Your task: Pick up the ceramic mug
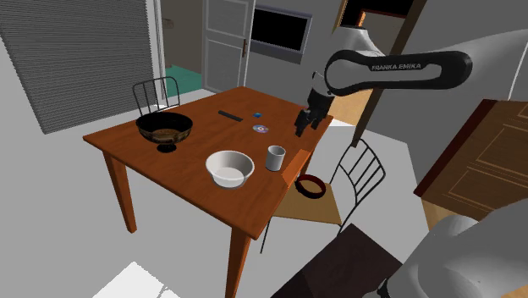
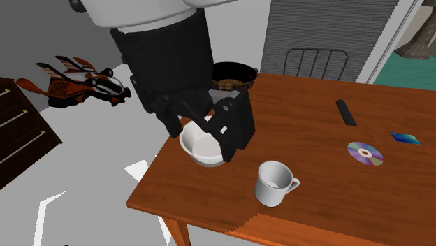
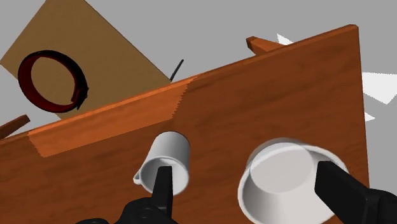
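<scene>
A white mug (image 1: 275, 157) stands upright near the table edge that faces the chair, its handle (image 2: 294, 184) pointing along that edge. It also shows in the second exterior view as the mug (image 2: 274, 183). My black gripper (image 1: 303, 123) hangs open in the air above the table, apart from the mug and holding nothing. In the wrist view one finger (image 3: 162, 188) overlaps the mug (image 3: 167, 162), and the other finger (image 3: 337, 188) stands far off past a white bowl.
The brown wooden table (image 1: 195, 127) also bears a white bowl (image 1: 229, 168) beside the mug, a dark bowl (image 1: 164, 129), a disc (image 1: 261, 129), a black remote (image 1: 230, 114) and a small blue thing (image 1: 257, 111). A dark red ring (image 1: 311, 184) lies on the chair seat.
</scene>
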